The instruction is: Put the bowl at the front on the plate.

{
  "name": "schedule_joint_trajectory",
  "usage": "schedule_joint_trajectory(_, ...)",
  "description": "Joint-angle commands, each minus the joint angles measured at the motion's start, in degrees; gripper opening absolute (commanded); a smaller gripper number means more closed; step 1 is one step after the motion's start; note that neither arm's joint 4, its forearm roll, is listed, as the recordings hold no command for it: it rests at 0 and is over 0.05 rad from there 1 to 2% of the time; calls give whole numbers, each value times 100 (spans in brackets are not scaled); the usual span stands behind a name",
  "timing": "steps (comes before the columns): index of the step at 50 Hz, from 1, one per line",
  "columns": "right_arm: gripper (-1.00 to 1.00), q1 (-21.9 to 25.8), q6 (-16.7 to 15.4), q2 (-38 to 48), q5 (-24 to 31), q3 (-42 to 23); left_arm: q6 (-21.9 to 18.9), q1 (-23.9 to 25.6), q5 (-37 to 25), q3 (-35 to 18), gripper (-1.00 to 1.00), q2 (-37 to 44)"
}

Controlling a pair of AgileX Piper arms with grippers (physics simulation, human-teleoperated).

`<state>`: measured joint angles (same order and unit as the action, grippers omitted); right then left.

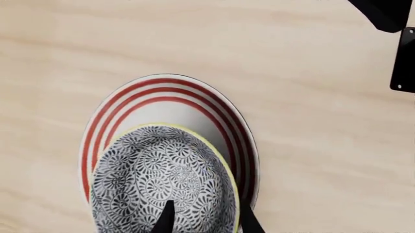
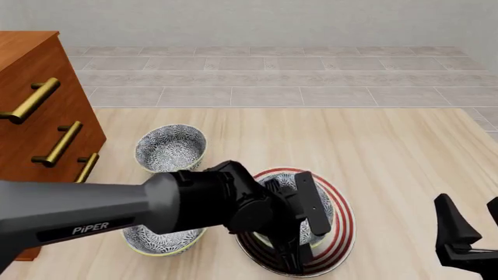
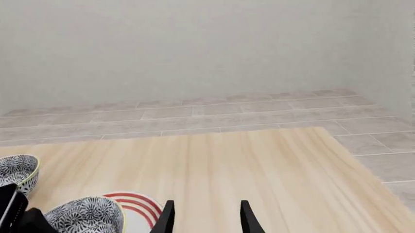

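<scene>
bowl [image 1: 162,179] sitting over the plate [image 1: 175,97], left gripper [image 1: 204,221] jaws straddling bowl's rim, one finger inside, one outside, not clamped on it, right gripper [image 3: 204,216] jaws parted, empty, well right of plate, two more bowls left of plate on tabletop [image 2: 389,140]

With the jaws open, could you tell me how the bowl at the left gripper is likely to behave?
The patterned bowl looks rigid and glazed, so probably slippery and chippable. The left gripper is open around its rim, so it may tilt if bumped. It rests on the red-ringed plate; its round base should stay there.
</scene>
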<state>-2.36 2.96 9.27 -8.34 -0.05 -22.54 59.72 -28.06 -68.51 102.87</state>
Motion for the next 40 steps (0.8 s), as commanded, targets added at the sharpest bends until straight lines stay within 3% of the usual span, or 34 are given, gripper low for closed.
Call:
schedule_joint_trajectory(1, 100, 12, -7, 29, -24, 0, 8, 7, -78, -65, 100, -81)
schedule_joint_trajectory(22, 100, 30, -55, 50, -40, 0, 274, 424, -728, -407, 100, -775)
schedule_joint_trajectory(40, 100, 9, -87, 58, -50, 0, 29, 244, -1514, -1458, 100, -1244)
